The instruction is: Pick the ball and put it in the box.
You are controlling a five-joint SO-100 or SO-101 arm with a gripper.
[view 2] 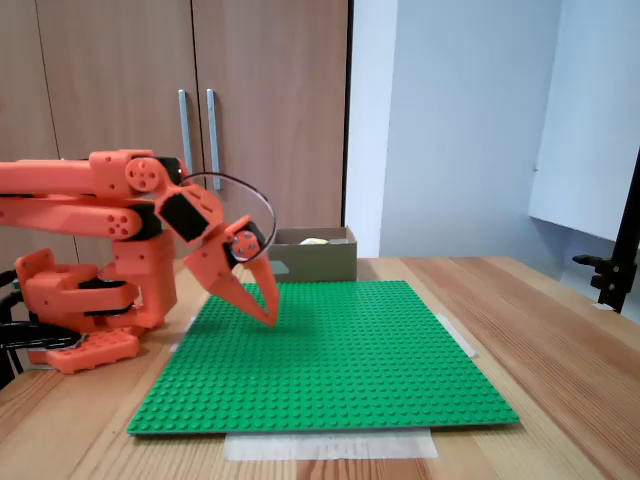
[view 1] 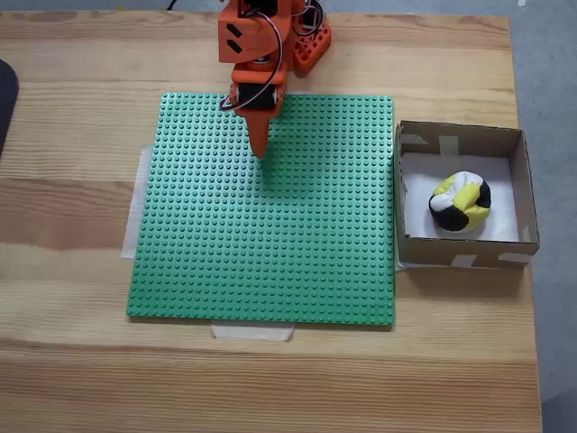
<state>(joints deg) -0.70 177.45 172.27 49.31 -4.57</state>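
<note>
- At the far edge of the green baseplate (view 1: 261,212), a little left of centre in the view from above, the orange arm (view 2: 90,190) is folded low over its base (view 1: 306,47), which stands on the wooden table (view 1: 72,271) just beyond the plate's far edge.
- The upper links lie near horizontal in the side view, and the wrist pitches the gripper (view 2: 268,315) down toward the plate.
- The gripper tip hangs just above the studs; contact cannot be confirmed. Its fingers are together in a single point and hold nothing.
- Judgement: this is a retracted rest pose, with the gripper still over the plate.
- The baseplate is fixed to the table with pale tape (view 1: 252,331) at its edges, presumably to stop it sliding.
- To the right of the plate, touching or just beside its edge, stands the box (view 1: 518,180).
- The ball (view 1: 461,202) lies on the box's white floor, near its middle, well apart from the gripper.
- Judgement: the ball sits inside the walls, so the task appears complete.
</note>
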